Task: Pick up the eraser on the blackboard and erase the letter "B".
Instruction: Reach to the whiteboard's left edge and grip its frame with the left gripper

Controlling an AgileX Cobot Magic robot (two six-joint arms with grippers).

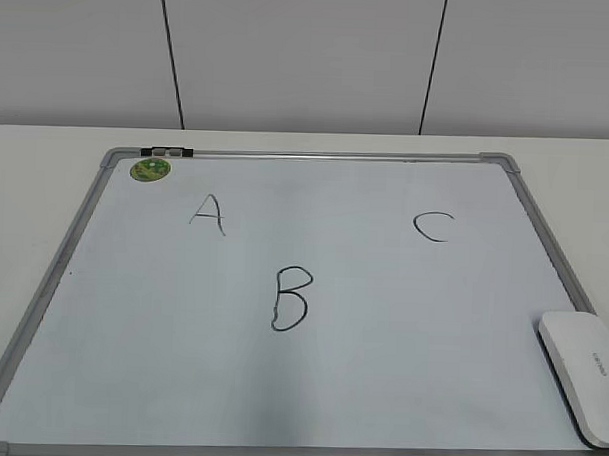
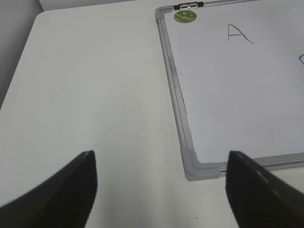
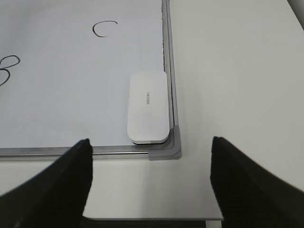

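Observation:
The blackboard [image 1: 309,378] is a white board with a silver-grey frame lying flat on the table. The black letter "B" [image 1: 291,299] is drawn at its middle. The white eraser [image 1: 583,373] lies in the board's near right corner; it also shows in the right wrist view [image 3: 148,107]. My right gripper [image 3: 150,178] is open and empty, hovering near the table's front edge just short of the eraser. My left gripper [image 2: 161,183] is open and empty over bare table beside the board's near left corner [image 2: 202,168]. Neither gripper shows in the exterior view.
Black letters "A" [image 1: 208,214] and "C" [image 1: 434,227] flank the B. A round green sticker [image 1: 150,169] and a small clip [image 1: 168,151] sit at the board's far left corner. The table's front edge [image 3: 152,218] lies under my right gripper.

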